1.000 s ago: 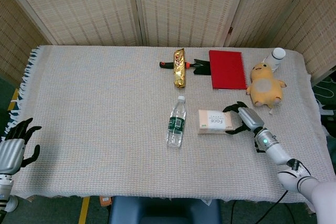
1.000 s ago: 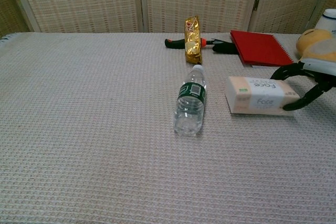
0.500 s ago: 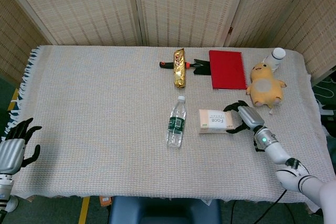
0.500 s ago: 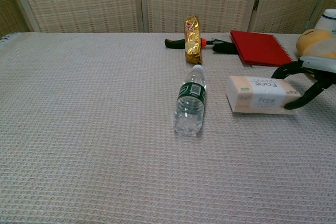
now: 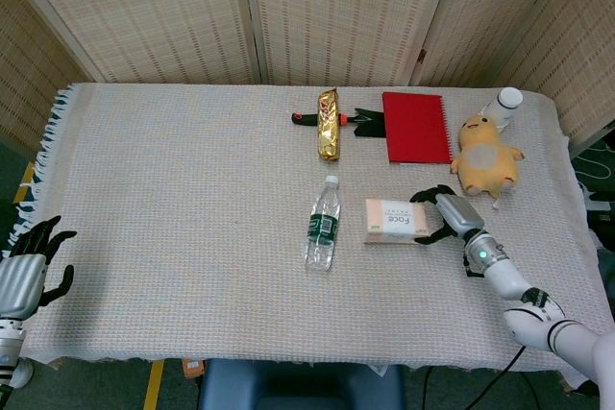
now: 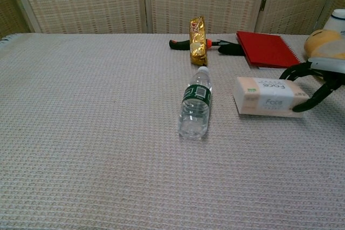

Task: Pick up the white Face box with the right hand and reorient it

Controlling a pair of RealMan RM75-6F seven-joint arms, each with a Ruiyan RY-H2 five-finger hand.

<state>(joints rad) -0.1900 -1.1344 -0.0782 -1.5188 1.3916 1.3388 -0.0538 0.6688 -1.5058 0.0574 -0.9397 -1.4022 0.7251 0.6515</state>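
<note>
We find the right hand [image 5: 440,214] with fingers wrapped around the right end of the white Face box [image 5: 390,221], apparently letting go of it, though contact is hard to confirm. The box lies flat on the table [image 5: 173,189], beside a water bottle [image 5: 323,223], already set down.

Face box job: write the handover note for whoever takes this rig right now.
Right hand: at the right end of the white Face box, fingers opening around that end.
Left hand: idle off the table's left edge, holding nothing.
Box: lying flat on the tablecloth, right of the water bottle, label up.
Done: box set down.
Left: finish letting go of the box, withdraw the hand.
</note>
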